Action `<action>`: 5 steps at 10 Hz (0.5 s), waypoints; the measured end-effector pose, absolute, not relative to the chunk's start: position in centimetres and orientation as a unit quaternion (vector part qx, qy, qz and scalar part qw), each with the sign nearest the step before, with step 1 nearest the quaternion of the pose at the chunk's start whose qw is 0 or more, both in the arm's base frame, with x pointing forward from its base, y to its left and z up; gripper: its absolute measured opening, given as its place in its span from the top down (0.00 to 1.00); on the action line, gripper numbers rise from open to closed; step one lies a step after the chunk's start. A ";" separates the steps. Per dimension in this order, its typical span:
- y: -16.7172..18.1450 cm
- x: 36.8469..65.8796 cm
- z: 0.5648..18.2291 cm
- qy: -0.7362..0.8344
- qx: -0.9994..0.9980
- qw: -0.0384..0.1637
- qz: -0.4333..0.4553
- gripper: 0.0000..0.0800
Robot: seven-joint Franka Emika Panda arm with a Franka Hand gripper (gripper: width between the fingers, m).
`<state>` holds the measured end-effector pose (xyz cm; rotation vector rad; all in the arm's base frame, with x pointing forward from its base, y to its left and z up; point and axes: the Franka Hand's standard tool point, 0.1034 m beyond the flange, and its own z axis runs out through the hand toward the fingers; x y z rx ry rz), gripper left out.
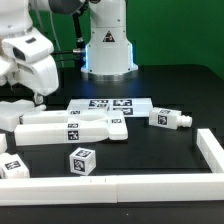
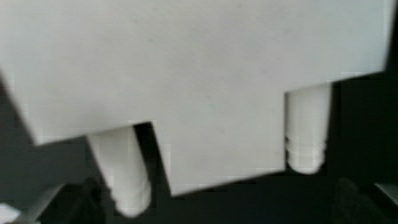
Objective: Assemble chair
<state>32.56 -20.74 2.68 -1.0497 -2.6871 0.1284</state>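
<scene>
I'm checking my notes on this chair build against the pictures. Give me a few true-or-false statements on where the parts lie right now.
1. The cube lies apart from the long piece. True.
2. The marker board is lifted off the table. False: it lies flat on it.
3. The short peg piece lies on the exterior view's left of the marker board. False: it lies on its right.
4. The wrist view shows a white slab with two round pegs. True.
</scene>
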 end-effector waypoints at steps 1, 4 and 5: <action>-20.8 32.6 2.3 -0.921 -0.365 0.129 0.045 0.19; -20.8 32.7 2.3 -0.920 -0.368 0.129 0.045 0.19; -20.9 32.9 2.3 -0.920 -0.368 0.127 0.045 0.19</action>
